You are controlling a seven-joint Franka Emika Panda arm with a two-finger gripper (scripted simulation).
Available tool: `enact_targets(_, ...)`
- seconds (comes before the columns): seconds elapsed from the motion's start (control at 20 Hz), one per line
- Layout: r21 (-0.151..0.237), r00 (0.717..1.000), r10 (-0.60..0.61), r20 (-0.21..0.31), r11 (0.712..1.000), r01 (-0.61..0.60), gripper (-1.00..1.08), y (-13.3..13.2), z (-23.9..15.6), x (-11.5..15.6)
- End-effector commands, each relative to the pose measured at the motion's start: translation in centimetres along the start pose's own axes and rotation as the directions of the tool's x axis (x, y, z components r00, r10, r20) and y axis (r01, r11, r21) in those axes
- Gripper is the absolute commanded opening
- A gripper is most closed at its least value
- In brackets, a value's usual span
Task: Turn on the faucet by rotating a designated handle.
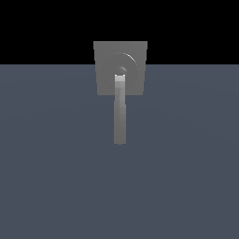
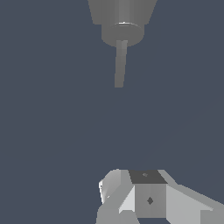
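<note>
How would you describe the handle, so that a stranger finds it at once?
Find the grey square plate at the far edge of the floor. From its round hub one long, thin, pale bar, the handle, sticks out; nothing else there is long or thin.

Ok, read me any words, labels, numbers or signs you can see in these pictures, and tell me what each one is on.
None: no text, number or sign shows in either view.
The faucet plate is plain grey, unmarked.
The handle is a bare light-grey bar.
The gripper carries only small dark diamond-shaped marks, not letters or digits.
</note>
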State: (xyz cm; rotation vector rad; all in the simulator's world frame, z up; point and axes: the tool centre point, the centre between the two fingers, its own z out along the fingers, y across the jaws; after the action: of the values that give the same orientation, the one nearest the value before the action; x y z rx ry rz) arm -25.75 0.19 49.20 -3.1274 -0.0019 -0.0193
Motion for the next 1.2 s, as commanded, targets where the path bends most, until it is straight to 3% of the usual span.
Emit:
enact_targets(0.0,0.0,1.0,0.0,0.0,1.0,0.0,-1.0,0.0,0.0,0.0)
enact_targets(0.75,-0.049,0.999,-0.041,-0.027,0.998,0.04,-1.0,0.0,-0.9,0.6)
enact_targets(0.95,-0.093,0.997,-0.068,-0.04,0.994,0.064,-1.0,0.1,-1.2,0.6)
enact_targets(1.15,-0.169,0.992,-0.114,-0.057,0.98,0.103,-1.0,0.3,-1.8,0.6)
